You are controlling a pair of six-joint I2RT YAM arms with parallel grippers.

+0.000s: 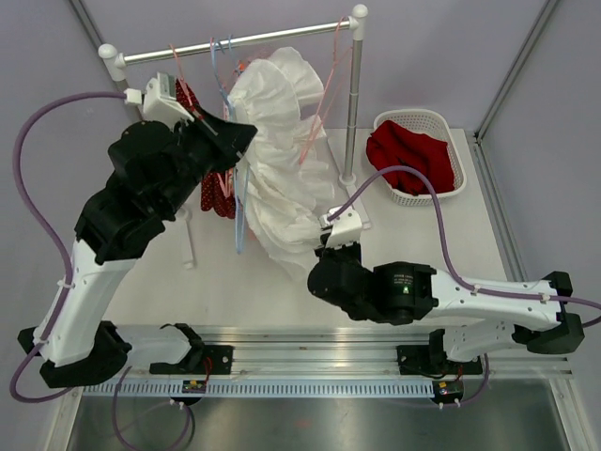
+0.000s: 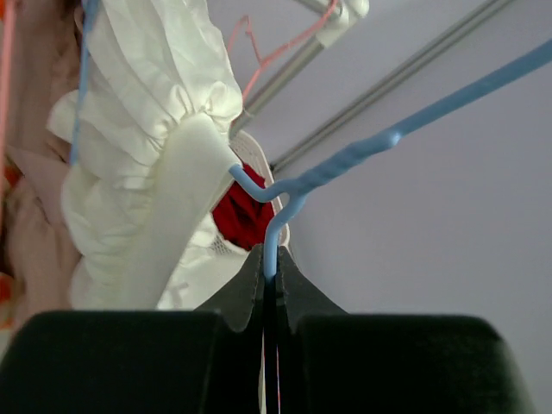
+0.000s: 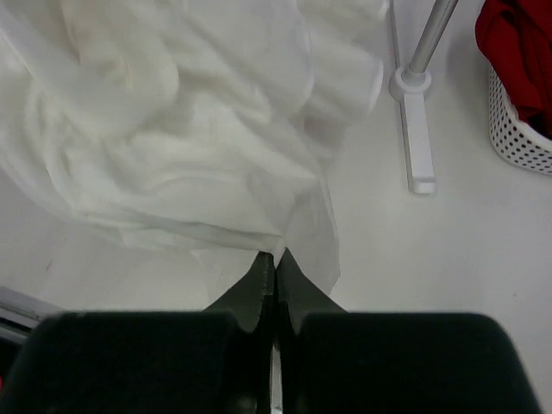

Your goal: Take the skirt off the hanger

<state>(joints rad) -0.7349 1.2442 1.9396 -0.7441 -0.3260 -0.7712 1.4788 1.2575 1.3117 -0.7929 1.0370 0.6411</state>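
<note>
Skirt (image 1: 282, 188) hem pinched by right end effector (image 3: 274, 263), open table (image 1: 235, 282) near left, left end effector (image 2: 270, 272) pinching blue hanger (image 2: 345, 159), far-right basket (image 1: 427, 197) (white, perforated) holds red cloth (image 1: 410, 155).

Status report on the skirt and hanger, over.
Left gripper shut on blue hanger. Right gripper shut on white skirt hem. Skirt not yet off hanger. Rack pole close beside it.

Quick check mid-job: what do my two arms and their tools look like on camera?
Both alike: the left arm and right arm have white lower links, bulky black upper joints and a looping purple cable each. The right one bears a small green mark. The left tool and right tool have black tapered fingers.
</note>
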